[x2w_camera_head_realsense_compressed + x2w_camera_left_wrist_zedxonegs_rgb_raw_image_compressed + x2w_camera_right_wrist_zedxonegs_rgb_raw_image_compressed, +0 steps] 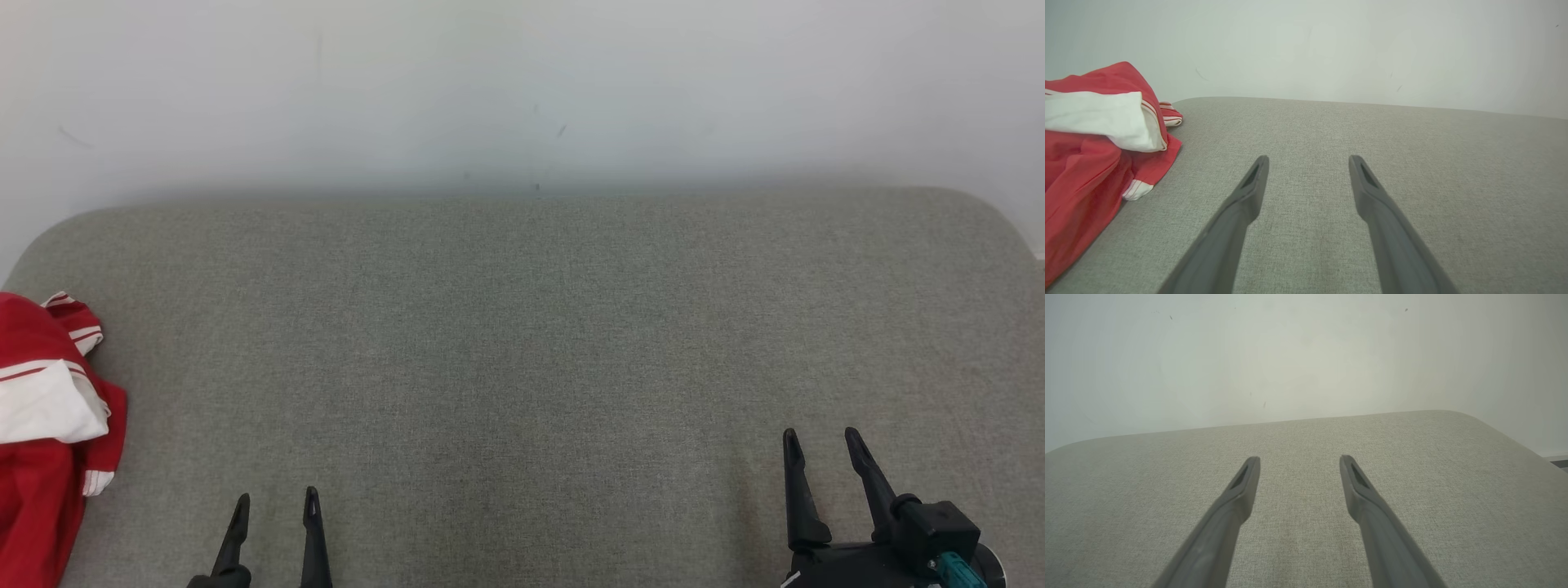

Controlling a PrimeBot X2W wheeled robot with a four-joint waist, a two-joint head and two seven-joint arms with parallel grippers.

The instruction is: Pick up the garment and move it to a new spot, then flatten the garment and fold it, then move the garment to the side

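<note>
The garment [45, 416] is red with white panels and striped trim, lying crumpled at the left edge of the grey padded surface [522, 343]; the left wrist view has the garment [1090, 155] at its left side. My left gripper [276, 500] stands open near the front edge, a short way right of the garment and apart from it, with nothing between its fingers [1251, 188]. My right gripper [820, 437] is open at the front right, empty, far from the garment; its fingers [1241, 486] point over bare fabric.
A pale wall [522, 90] rises directly behind the padded surface. The surface has rounded far corners, and its right edge [1527, 445] drops off toward a strip of floor.
</note>
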